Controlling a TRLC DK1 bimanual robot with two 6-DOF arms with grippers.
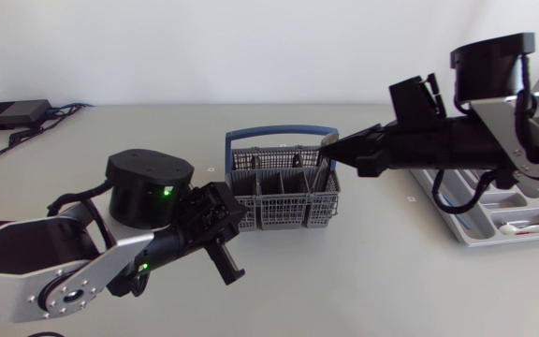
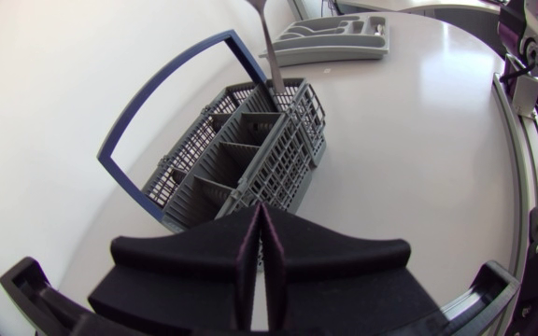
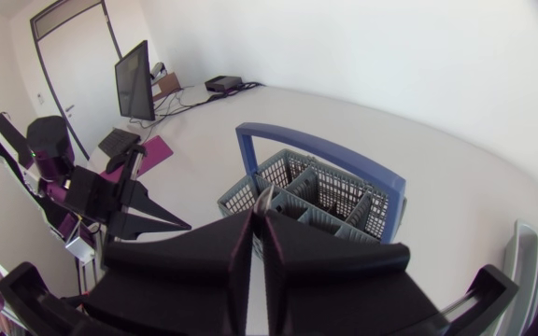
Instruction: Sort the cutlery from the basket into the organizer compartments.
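The grey cutlery basket (image 1: 284, 192) with a blue handle stands mid-table. My right gripper (image 1: 331, 148) hangs over its right end, shut on the top of a silver cutlery piece (image 1: 323, 172) whose lower end is still inside a basket compartment. The right wrist view shows that piece's tip (image 3: 265, 199) pinched between the fingers, above the basket (image 3: 320, 201). My left gripper (image 1: 225, 263) is shut on nothing, low in front of the basket's left end. In the left wrist view it (image 2: 260, 252) points at the basket (image 2: 241, 154), with the silver piece (image 2: 269, 51) rising from the far end.
The grey organizer (image 1: 480, 223) lies at the right under my right arm, holding a white utensil (image 1: 522, 227) in one compartment. It shows beyond the basket in the left wrist view as a tray (image 2: 334, 37). The black round housing of my left arm is left of the basket.
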